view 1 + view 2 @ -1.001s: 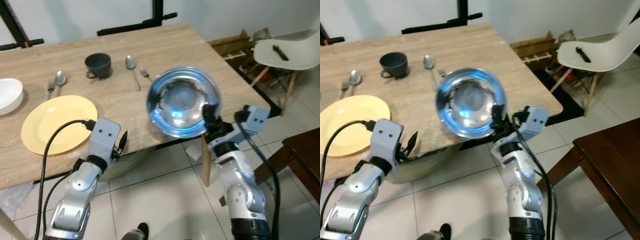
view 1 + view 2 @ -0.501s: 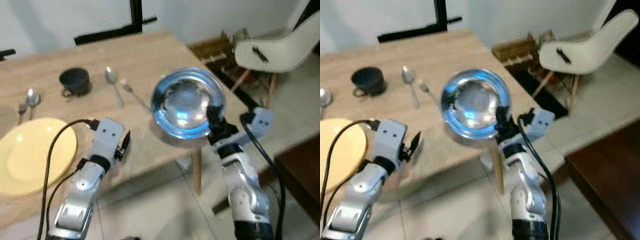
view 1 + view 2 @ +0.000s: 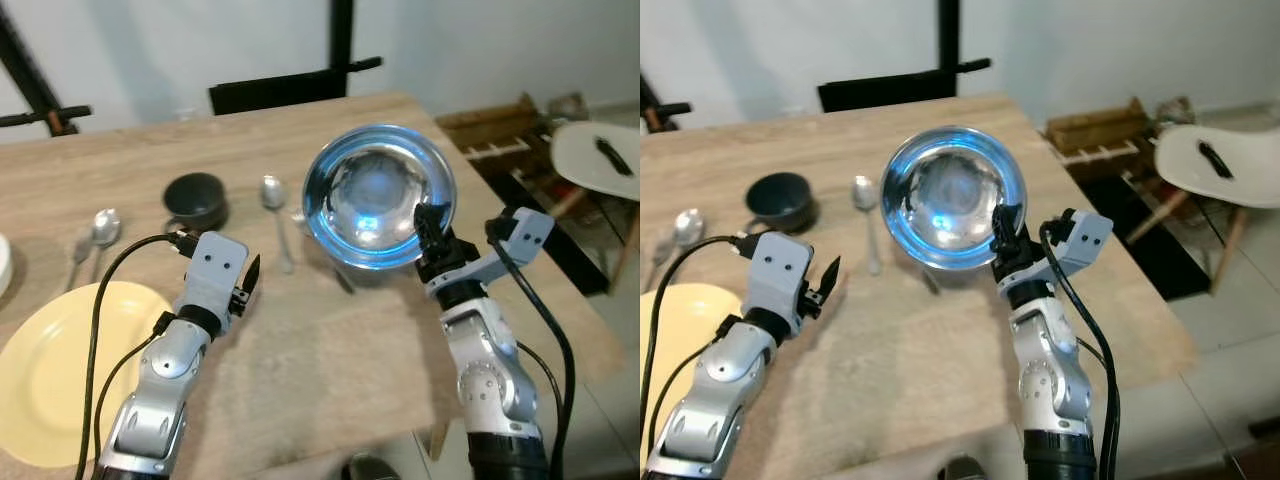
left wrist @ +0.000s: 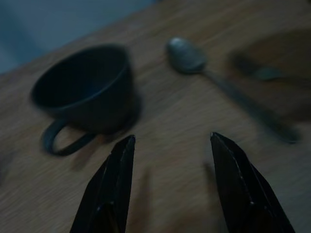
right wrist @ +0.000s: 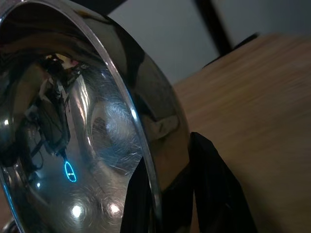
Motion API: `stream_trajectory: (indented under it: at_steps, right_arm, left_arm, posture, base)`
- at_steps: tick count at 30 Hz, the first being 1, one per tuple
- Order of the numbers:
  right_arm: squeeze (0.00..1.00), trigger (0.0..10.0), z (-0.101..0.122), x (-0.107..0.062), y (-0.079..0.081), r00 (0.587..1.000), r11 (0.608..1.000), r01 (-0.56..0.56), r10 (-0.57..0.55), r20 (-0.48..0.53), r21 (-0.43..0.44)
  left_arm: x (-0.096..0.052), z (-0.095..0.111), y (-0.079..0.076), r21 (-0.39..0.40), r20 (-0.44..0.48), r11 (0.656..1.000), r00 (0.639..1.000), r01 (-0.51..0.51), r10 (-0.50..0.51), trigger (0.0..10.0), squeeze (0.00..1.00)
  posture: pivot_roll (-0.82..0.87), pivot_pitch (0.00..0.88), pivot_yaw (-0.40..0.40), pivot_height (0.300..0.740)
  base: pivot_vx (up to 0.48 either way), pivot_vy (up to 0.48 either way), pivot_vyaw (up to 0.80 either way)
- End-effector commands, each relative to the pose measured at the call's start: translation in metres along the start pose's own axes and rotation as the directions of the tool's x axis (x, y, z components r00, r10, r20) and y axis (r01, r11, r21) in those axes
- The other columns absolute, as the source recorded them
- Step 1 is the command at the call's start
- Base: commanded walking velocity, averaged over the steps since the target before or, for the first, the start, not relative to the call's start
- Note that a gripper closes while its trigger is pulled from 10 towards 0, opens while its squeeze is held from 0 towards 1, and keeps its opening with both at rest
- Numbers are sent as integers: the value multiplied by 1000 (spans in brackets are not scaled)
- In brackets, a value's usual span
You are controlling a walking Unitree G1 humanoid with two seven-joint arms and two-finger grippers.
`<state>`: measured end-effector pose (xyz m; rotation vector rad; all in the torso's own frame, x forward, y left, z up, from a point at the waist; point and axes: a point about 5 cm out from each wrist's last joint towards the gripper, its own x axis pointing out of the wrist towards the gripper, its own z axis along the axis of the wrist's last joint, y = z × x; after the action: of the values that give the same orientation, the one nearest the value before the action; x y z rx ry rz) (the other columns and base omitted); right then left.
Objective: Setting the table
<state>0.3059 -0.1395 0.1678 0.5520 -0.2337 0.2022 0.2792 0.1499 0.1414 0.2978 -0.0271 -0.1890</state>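
The right claw (image 3: 428,222) is pinching the rim of the steel bowl (image 3: 378,196), carrying it tilted above the counter (image 3: 330,370) beside the spoon (image 3: 276,206). The left claw (image 4: 167,182) is hovering with fingers apart near the dark cup (image 3: 196,200), probably free for the next item.

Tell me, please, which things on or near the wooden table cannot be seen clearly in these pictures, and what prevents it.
- Thin metal piece below the shiny steel bowl: the bowl, held by the right end effector, covers most of it in both eye views.
- Round yellow plate: cut off by the left eye view's edge.
- Small utensil beside the far-left spoon: too small to identify.
- Second utensil past the spoon: blurred in the left wrist view.
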Motion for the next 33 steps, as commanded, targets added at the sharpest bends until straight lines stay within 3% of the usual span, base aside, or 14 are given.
stream_trajectory:
  at_steps: [1, 9, 11, 13, 16, 18, 19, 21, 26, 30, 33]
  right_arm:
    - [0, 10000, 2, 0, -2, 1000, 1000, 4, -4, 7, 10]
    - [0, 10000, 7, 6, -11, 999, 997, 48, -47, 9, -63]
    - [0, 10000, 10, 11, -21, 994, 989, 110, -110, 5, -99]
    - [0, 10000, 10, 13, -24, 992, 986, 126, -127, -4, -109]
    - [0, 10000, 11, 18, -27, 991, 988, 127, -130, -21, -86]
    - [0, 10000, 7, 29, -27, 988, 994, 96, -102, -115, -52]
    - [0, 10000, 7, 29, -27, 988, 994, 96, -102, -115, -52]
    - [0, 10000, 3, 48, -30, 967, 993, 117, -111, -231, 14]
    - [0, 10000, 8, 71, -33, 936, 983, 170, -139, -324, 70]
    - [0, 10000, 17, 85, -35, 910, 973, 215, -168, -378, 84]
    - [0, 10000, 27, 85, -36, 915, 976, 206, -165, -367, 74]
  left_arm:
    - [-3, -1, -2, -8, 0, 1000, 1000, 20, -20, 10000, 0]
    - [-6, 7, 2, -5, 25, 993, 993, 114, -114, 10000, 0]
    - [-12, 12, 12, 10, 29, 979, 979, 201, -201, 10000, 0]
    - [-14, 13, 15, 16, 28, 974, 974, 224, -225, 10000, 0]
    - [-18, 16, 24, 41, 27, 962, 962, 269, -270, 10000, 0]
    - [-20, 21, 32, 80, 25, 951, 953, 300, -302, 10000, 0]
    - [-20, 21, 32, 80, 25, 951, 953, 300, -302, 10000, 0]
    - [-22, 27, 39, 130, 24, 934, 941, 333, -339, 10000, 0]
    - [-27, 33, 45, 154, 20, 920, 930, 360, -367, 10000, 0]
    - [-33, 34, 48, 157, 11, 918, 929, 363, -369, 10000, 0]
    - [-37, 30, 46, 148, 1, 920, 930, 363, -367, 10000, 0]
  posture:
    - [-18, 24, 63, 740]
    - [-14, 31, 62, 740]
    - [-14, 31, 62, 740]
    - [-14, 31, 62, 740]
    - [-4, 34, 59, 740]
    - [4, 39, 51, 740]
    - [4, 39, 51, 740]
    - [10, 45, 39, 740]
    - [24, 57, 15, 740]
    - [29, 65, 0, 740]
    - [31, 68, -5, 740]
  base:
    - [0, 0, 0]
    - [0, 0, 0]
    - [0, 0, 0]
    - [0, 0, 0]
    - [0, 0, 0]
    - [0, 0, 0]
    - [0, 0, 0]
    - [0, 0, 0]
    - [0, 0, 0]
    - [0, 0, 0]
    - [0, 0, 0]
